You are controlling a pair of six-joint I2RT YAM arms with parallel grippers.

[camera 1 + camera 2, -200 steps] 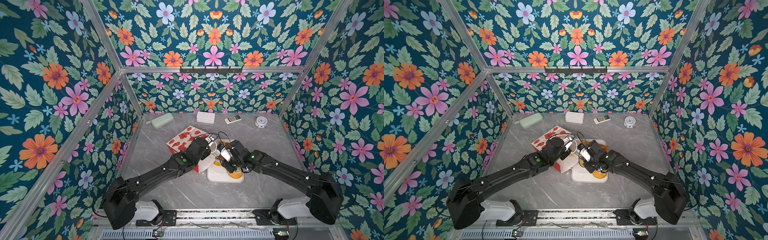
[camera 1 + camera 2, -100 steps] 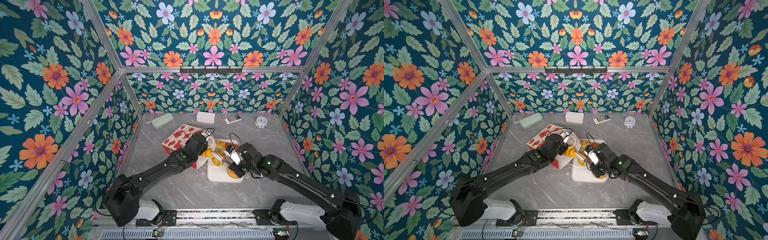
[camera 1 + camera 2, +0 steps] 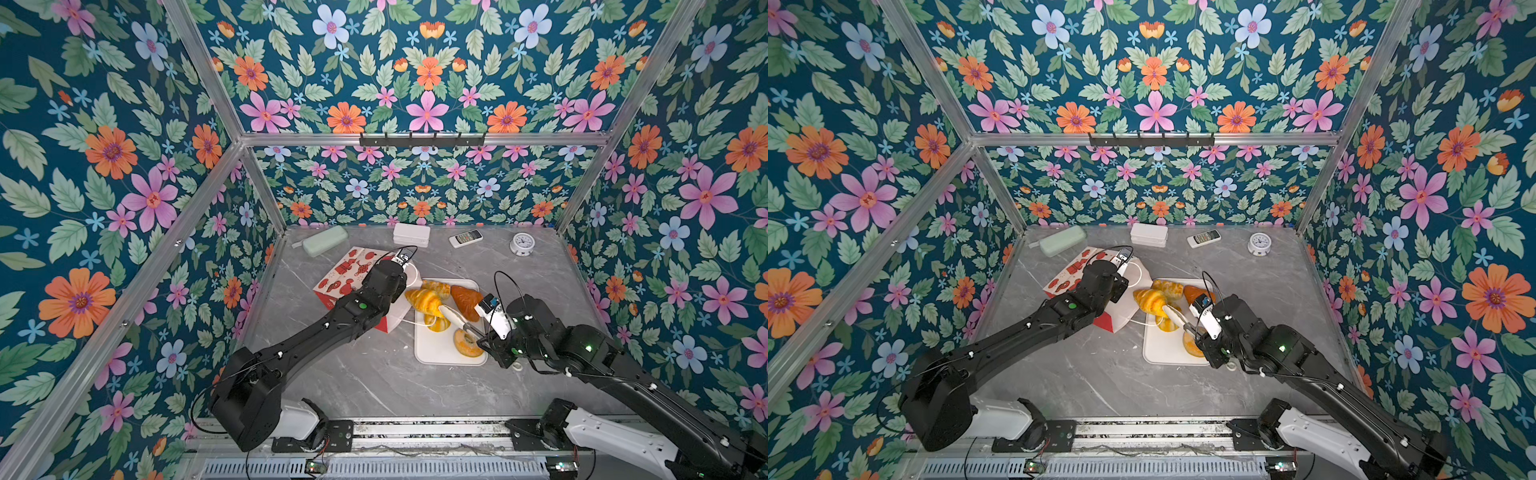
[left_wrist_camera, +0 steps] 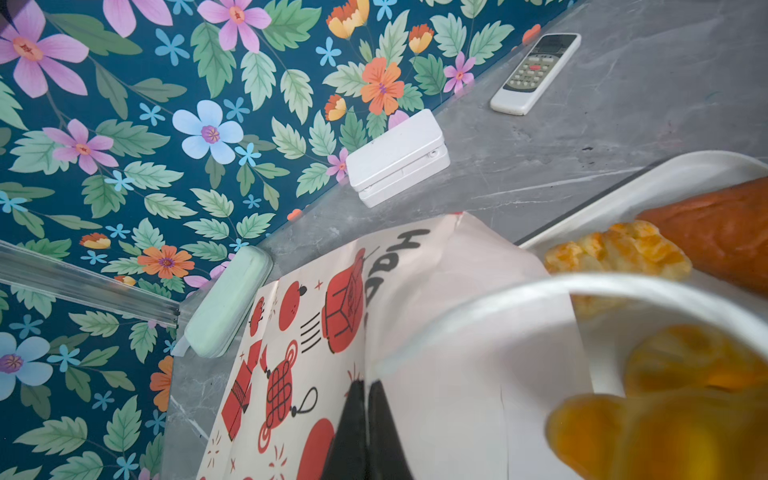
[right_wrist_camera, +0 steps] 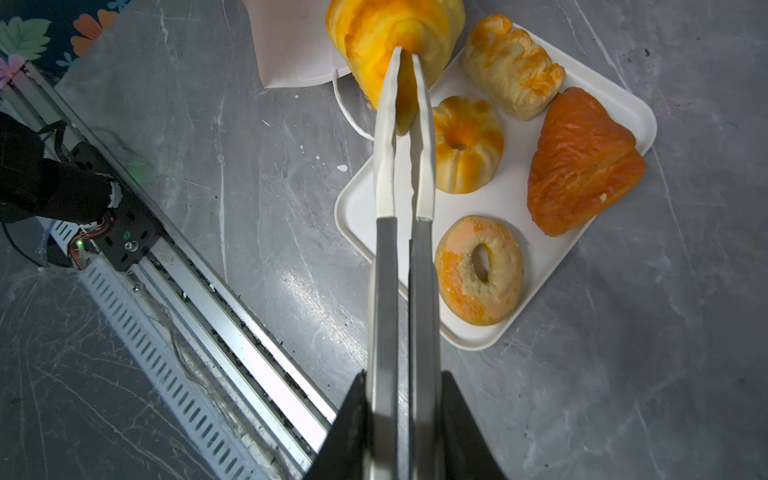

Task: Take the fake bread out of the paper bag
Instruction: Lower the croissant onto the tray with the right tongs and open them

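- Right jaws: only their black inner edges showed at the edge of the right wrist view. They were squeezed onto a pair of tongs [image 5: 384, 166], whose arms were almost together.
- Ring bagel [image 5: 453, 291] lay at the near end of the white tray [image 5: 357, 216]. The right arm [image 3: 540, 332] covered part of it in both top views.
- Fluted bun [image 5: 469, 166] sat mid-tray, one flank hidden behind the tongs.
- Tong tips pinched the croissant [image 5: 374, 33] at the tray corner nearest the bag. Its far end was cut off in the wrist view, and I couldn't tell whether it cleared the tray.
- Turnover [image 5: 582, 166] and oblong roll [image 5: 511, 66] lay just beside each other at the tray's far end.
- Paper bag [image 3: 345, 272] lay on its side on the desk [image 3: 365, 374], just beside the tray with its mouth toward it. The left arm [image 3: 361, 307] hid its middle, and its inside was not visible.
- Left jaws: hidden under the arm in both top views. In the left wrist view they were a dark blur, pressed flat together on the bag's paper edge. The cord handle [image 4: 540, 286] looped out of focus across that view.
- Green case [image 3: 324, 241], white box [image 3: 411, 235], remote [image 3: 465, 239] and clock [image 3: 520, 244] sat along the back wall, well apart from the tray.
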